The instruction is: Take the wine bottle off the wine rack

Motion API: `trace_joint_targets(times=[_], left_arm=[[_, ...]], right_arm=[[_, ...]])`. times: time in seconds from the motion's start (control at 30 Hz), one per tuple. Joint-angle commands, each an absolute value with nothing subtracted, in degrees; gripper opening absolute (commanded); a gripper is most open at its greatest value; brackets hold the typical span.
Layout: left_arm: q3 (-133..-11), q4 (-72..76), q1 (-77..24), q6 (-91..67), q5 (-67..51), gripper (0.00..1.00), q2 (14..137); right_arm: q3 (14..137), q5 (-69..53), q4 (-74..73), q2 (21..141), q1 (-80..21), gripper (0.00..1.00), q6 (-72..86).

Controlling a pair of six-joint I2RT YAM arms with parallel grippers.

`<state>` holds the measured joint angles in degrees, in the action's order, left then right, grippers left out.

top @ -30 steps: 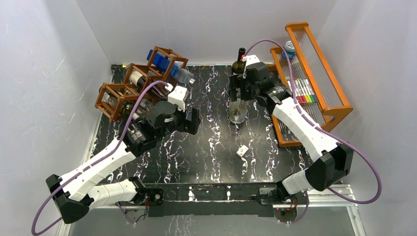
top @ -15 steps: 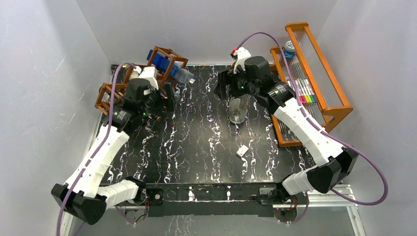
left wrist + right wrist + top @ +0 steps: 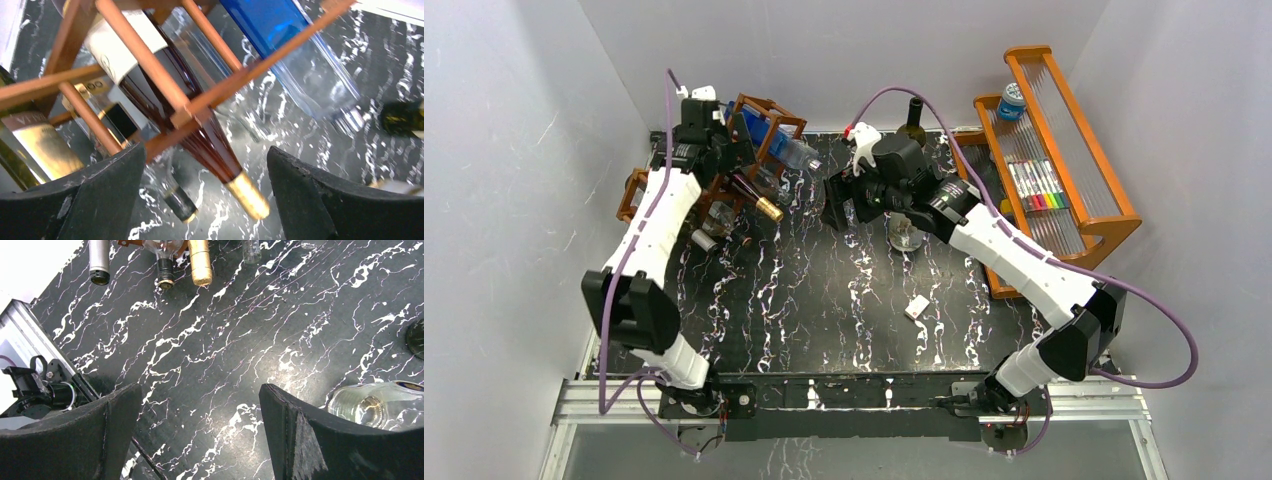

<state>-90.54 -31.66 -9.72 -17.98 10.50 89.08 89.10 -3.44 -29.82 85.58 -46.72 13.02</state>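
Observation:
The dark reddish-brown wine rack (image 3: 769, 112) stands at the table's far left and holds several bottles lying down. A dark red wine bottle with a gold foil top (image 3: 767, 207) sticks out of it toward the table's middle. In the left wrist view this bottle (image 3: 210, 145) lies under the rack bars (image 3: 150, 65). My left gripper (image 3: 729, 165) is open above the bottle's neck, a finger on each side (image 3: 206, 165), not touching. My right gripper (image 3: 836, 200) is open and empty over bare table (image 3: 199, 390).
A blue bottle (image 3: 762, 133) lies in the rack's top cell. A clear bottle (image 3: 907, 230) and a green bottle (image 3: 913, 118) stand mid-table, right of my right gripper. An orange shelf (image 3: 1092, 150) with markers stands at the right. A small white piece (image 3: 915, 307) lies on the table.
My left arm has swung from the table's middle up to the rack. My right gripper has moved left, away from the standing bottles.

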Motion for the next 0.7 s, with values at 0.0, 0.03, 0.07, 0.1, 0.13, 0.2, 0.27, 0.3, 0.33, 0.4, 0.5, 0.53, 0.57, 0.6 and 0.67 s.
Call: trace_joint_targets(times=[0.0,0.03,0.07,0.1,0.13,0.2,0.27,0.3,0.33,0.4,0.5,0.53,0.57,0.6,0.67], left_arm=[[-98.74,-32.59,-8.97,-14.74,17.93,0.88,94.50],[-100.01,-32.54,-8.97,-13.86,19.84,0.88,96.09],[-101.78,-32.64,-8.96,-12.99,21.21,0.88,97.61],[-102.91,-32.82,-8.89,-12.36,22.22,0.87,98.97],[-103.90,-32.79,-8.67,-12.21,22.35,0.86,100.26],[-105.51,-32.48,-8.13,-11.54,21.75,0.82,102.40],[-107.12,-32.98,-8.08,-10.39,21.32,0.74,104.82],[-107.63,-33.46,-8.09,-10.14,20.95,0.71,105.54],[-107.71,-34.01,-8.01,-10.05,20.37,0.67,105.87],[-106.50,-34.42,-7.99,-10.06,19.45,0.60,105.70],[-103.68,-34.45,-8.00,-9.38,18.95,0.45,104.20],[-102.72,-34.41,-7.98,-9.12,18.92,0.42,103.49],[-101.60,-34.44,-8.00,-8.94,18.69,0.41,102.61],[-100.46,-34.45,-7.98,-8.81,18.59,0.39,101.66],[-98.20,-34.35,-7.97,-8.64,17.78,0.35,99.56]], right_arm=[[89.64,-3.70,-27.93,85.45,-47.77,0.98,12.48],[89.08,-3.55,-27.83,85.36,-47.81,0.98,12.39],[88.67,-3.63,-27.66,85.22,-47.89,0.98,12.39],[88.46,-3.72,-27.63,85.17,-47.97,0.98,12.44],[88.28,-3.76,-27.72,85.17,-48.04,0.98,12.54],[87.62,-3.78,-27.73,84.91,-48.22,0.98,12.88],[86.33,-3.51,-27.12,84.52,-48.32,0.98,13.35],[85.83,-3.45,-26.90,84.47,-48.41,0.98,13.52],[85.71,-3.57,-26.88,84.61,-48.50,0.98,13.75],[86.07,-3.49,-27.60,84.96,-48.88,0.98,13.94],[85.81,-2.83,-27.43,85.20,-49.39,0.98,13.87],[85.89,-2.72,-27.29,85.52,-49.58,0.98,13.81],[86.29,-2.66,-27.55,85.98,-49.69,0.98,13.80],[86.88,-2.55,-27.85,86.61,-49.87,0.98,13.71],[87.84,-1.86,-27.99,87.80,-50.40,0.98,13.50]])
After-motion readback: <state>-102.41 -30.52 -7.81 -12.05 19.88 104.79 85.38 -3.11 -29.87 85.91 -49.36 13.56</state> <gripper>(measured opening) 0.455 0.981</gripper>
